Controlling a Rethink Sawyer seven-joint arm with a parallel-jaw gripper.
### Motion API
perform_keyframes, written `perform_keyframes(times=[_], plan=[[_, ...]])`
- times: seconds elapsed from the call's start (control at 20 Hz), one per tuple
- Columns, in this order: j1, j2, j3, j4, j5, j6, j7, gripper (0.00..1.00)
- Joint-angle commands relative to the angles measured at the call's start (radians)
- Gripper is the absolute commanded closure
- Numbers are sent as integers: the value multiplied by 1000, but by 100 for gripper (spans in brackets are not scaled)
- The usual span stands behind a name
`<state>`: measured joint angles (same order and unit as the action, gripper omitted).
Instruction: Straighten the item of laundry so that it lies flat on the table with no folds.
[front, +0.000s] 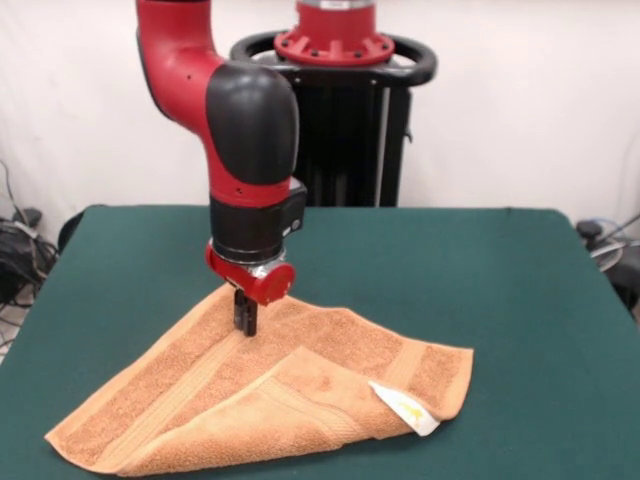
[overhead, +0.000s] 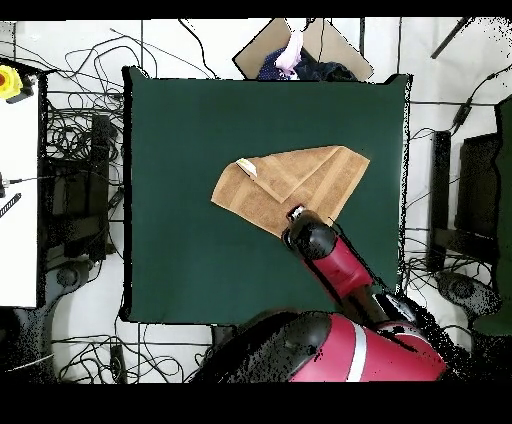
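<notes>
Nearest the camera, the orange-tan towel (front: 300, 395) lies on the green table (front: 520, 290) with a corner flap folded over (white care label (front: 405, 409) showing). Behind it the gripper (front: 245, 322) presses its far edge, fingers seemingly together; better to grip the flap's corner alone and peel it outward, low.

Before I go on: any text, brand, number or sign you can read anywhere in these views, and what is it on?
None can be read.
White care label on the towel: a yellowish mark shows, too small to read.
Arm and gripper: no lettering shows.
</notes>
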<state>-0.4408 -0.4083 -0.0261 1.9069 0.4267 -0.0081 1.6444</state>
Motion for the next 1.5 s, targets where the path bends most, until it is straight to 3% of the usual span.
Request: perform_keyframes(times=[0.05, 1.05, 1.5], plan=[[-12, 66, 116, 26, -32, -85, 244, 100], [-64, 122, 156, 52, -104, -171, 282, 100], [-83, 95, 179, 136, -74, -92, 291, 100]])
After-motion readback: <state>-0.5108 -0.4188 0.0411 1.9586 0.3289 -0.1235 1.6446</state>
